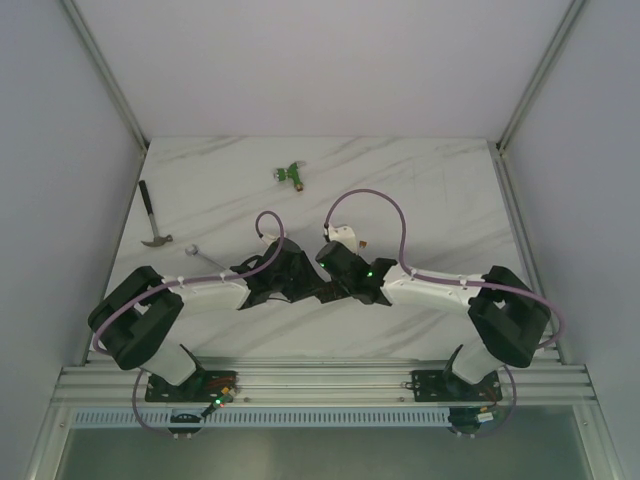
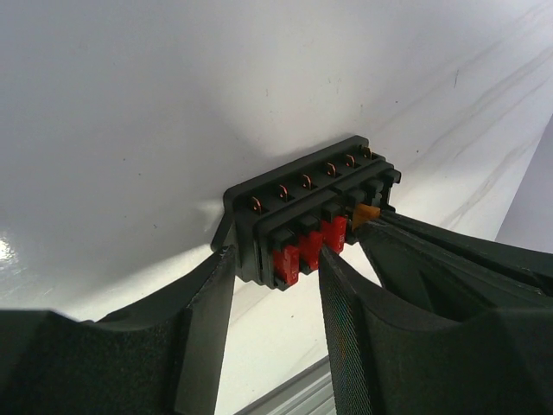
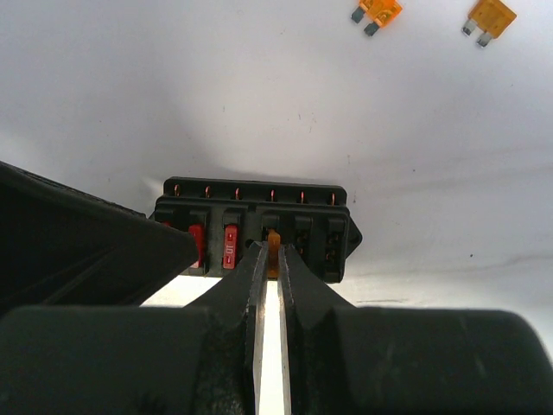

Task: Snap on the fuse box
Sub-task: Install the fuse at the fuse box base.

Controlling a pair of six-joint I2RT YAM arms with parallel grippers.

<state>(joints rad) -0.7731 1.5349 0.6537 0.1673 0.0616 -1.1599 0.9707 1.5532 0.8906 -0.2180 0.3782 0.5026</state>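
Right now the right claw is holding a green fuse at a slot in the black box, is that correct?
Not green. The fuse pinched in the right claw is orange, as the right wrist view shows. The rest holds: the claw has it at a slot in the black fuse box.

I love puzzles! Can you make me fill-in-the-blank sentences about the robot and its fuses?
The right pincer pinches an ____ fuse.
The fuse box holds some ____ fuses.
____ spare fuses lie loose on the table.
The tool by the table's left edge is a ____.
Missing words: orange, red, two, hammer.
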